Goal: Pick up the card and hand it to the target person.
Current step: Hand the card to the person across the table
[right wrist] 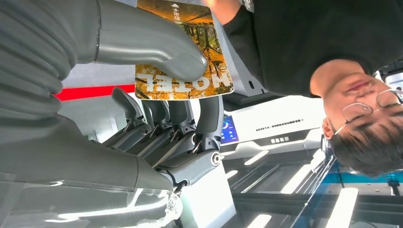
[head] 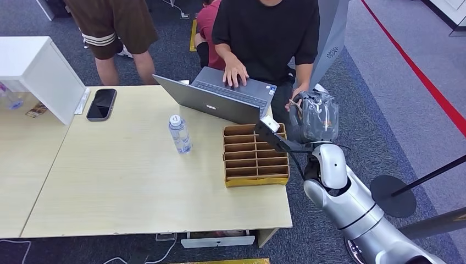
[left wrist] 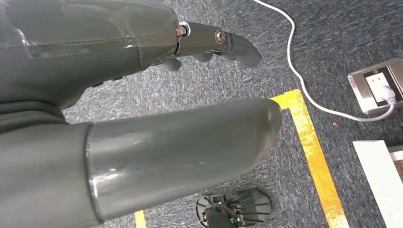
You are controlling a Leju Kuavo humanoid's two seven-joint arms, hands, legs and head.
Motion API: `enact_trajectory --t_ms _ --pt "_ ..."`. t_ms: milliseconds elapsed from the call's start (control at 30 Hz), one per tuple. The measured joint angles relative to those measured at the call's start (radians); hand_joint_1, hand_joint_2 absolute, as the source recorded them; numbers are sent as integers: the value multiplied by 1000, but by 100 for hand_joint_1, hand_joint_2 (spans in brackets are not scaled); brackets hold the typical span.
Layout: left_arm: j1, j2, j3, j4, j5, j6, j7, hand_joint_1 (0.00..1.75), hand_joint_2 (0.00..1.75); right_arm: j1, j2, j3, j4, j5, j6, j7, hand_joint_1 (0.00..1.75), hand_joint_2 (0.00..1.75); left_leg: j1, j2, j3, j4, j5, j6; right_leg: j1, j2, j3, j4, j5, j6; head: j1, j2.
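In the right wrist view, the card [right wrist: 211,42], printed with yellow-orange autumn trees, is pinched between the thumb and the dark fingers of my right hand [right wrist: 157,133]. My right hand [head: 314,116] is raised past the table's right end, in front of a person in a black shirt [head: 266,33]. That person's hand [head: 297,102] is right at mine, and their fingers [right wrist: 223,5] meet the card's far end. My left hand [left wrist: 142,133] hangs over the carpet floor, fingers apart and holding nothing.
A wooden slotted box [head: 255,155] stands on the pale table [head: 126,187] near its right end. An open laptop [head: 217,99], a water bottle [head: 179,133] and a phone [head: 101,103] lie further back. A second person in brown shorts [head: 115,27] stands behind.
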State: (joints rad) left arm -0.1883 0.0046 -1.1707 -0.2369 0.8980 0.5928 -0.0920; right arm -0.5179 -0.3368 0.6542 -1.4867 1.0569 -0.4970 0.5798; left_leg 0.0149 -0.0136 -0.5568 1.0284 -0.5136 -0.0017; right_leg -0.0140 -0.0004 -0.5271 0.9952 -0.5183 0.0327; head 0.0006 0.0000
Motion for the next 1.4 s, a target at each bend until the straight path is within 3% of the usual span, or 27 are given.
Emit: enact_trajectory --t_ms 667,700,833,1233,1400 --pt "-28 -3 -4 0 -37 -26 27 0 0 -138 39 17 337 -151 -100 -104 137 175 0 -1 -1 0 0 0 0 -1 0 0 0 0 0 0" --pt "-28 -3 -4 0 -38 -27 27 0 0 -140 42 19 352 -150 -99 -105 129 175 0 -1 -1 0 0 0 0 -1 0 0 0 0 0 0" --pt "-28 -3 -4 0 -42 -30 28 0 0 -147 50 30 396 -144 -93 -104 5 175 0 -1 -1 0 0 0 0 -1 0 0 0 0 0 0" --pt "-28 -3 -4 0 -42 -32 29 0 0 -147 60 54 459 -137 -79 -93 0 175 0 -1 -1 0 0 0 0 -1 0 0 0 0 0 0" --pt "-28 -3 -5 0 -42 -33 26 0 0 -116 77 34 470 -158 -186 -199 0 175 0 -1 -1 0 0 0 0 0 0 0 0 0 0 0"
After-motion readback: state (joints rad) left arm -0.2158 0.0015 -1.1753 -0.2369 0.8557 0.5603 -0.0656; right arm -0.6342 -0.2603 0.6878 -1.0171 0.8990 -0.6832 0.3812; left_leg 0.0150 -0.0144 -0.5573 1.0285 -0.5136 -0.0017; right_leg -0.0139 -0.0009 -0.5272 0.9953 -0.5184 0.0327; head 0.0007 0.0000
